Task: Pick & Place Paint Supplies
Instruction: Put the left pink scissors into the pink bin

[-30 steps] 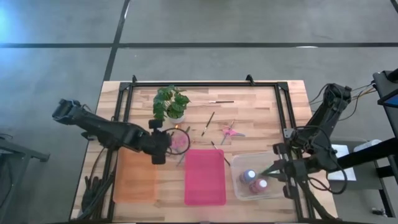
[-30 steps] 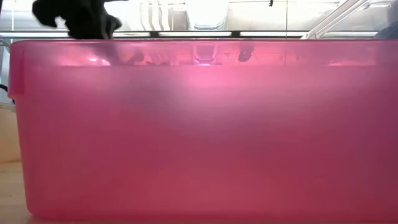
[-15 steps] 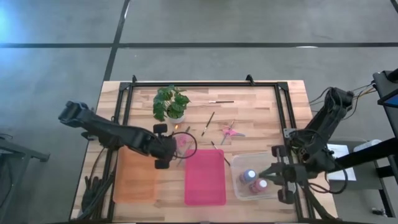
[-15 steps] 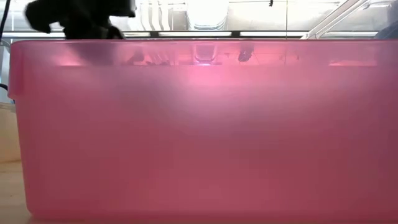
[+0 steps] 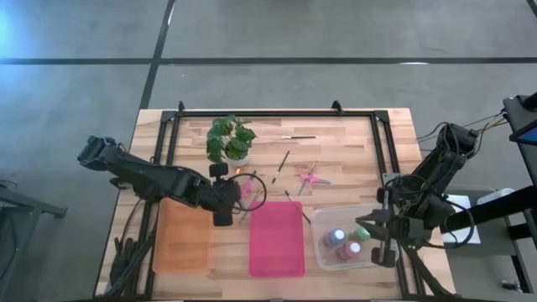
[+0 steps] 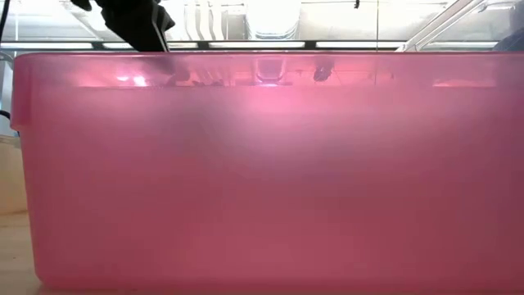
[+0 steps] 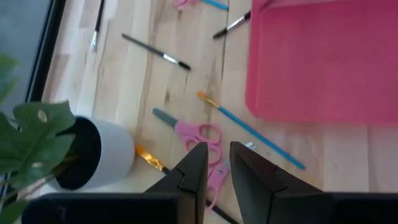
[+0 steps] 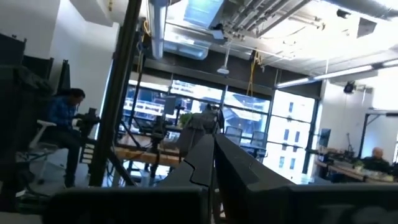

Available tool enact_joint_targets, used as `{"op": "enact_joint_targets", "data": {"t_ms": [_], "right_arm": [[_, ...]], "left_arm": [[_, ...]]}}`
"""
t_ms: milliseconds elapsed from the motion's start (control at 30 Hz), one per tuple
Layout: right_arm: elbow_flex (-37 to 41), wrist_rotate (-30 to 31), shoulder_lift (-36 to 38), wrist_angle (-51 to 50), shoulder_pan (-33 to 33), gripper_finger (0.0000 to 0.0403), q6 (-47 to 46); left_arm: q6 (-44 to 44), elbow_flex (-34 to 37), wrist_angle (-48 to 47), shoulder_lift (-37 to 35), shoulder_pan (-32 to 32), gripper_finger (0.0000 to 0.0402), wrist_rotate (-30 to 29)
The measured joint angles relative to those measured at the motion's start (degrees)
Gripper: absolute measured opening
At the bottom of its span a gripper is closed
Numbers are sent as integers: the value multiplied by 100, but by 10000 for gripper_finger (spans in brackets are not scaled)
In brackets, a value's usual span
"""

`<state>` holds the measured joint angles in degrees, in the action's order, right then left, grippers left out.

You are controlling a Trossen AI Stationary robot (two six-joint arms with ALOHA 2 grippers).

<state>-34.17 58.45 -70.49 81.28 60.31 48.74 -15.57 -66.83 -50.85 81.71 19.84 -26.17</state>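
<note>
Pale wood worktop (image 5: 352, 159) seen from above, two dark arms reaching in from either side. Nearest the front edge, in a row: flat orange tray (image 5: 180, 243) on the left, pink bin (image 5: 277, 239) in the middle, clear container (image 5: 323, 252) on the right. Leafy potted plant (image 5: 231, 138) toward the back left.

Left claw (image 5: 225, 211) poised between tray and bin, just beside the bin's rear left corner, fingers narrowly parted above one pair of pink-handled scissors (image 7: 198, 134); holding nothing. Right claw (image 8: 210, 146) at the container's right side, clenched tight on nothing, aimed out into the room beyond.

Inside the container, a blue-and-white bottle (image 5: 337, 236) and a pink-red bottle (image 5: 346, 250), side by side. Second scissors (image 5: 312, 177) lying loose behind the bin, well apart from the first pair. Thin dark brushes scattered on bare wood: one (image 5: 284, 163) near the plant, another (image 5: 298, 137) farther back. Blue-handled brush (image 7: 255, 134) slanting between the first scissors and the bin wall.
</note>
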Motion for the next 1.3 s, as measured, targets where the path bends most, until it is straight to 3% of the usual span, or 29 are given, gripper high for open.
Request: {"op": "enact_joint_targets", "data": {"t_ms": [600,1300], "right_arm": [[6,9,-23,-152,101,9,-206],[8,8,-23,-153,103,9,-206]], "left_arm": [[568,-6,345,-20,24,75,0],[609,-6,441,-22,48,75,0]]}}
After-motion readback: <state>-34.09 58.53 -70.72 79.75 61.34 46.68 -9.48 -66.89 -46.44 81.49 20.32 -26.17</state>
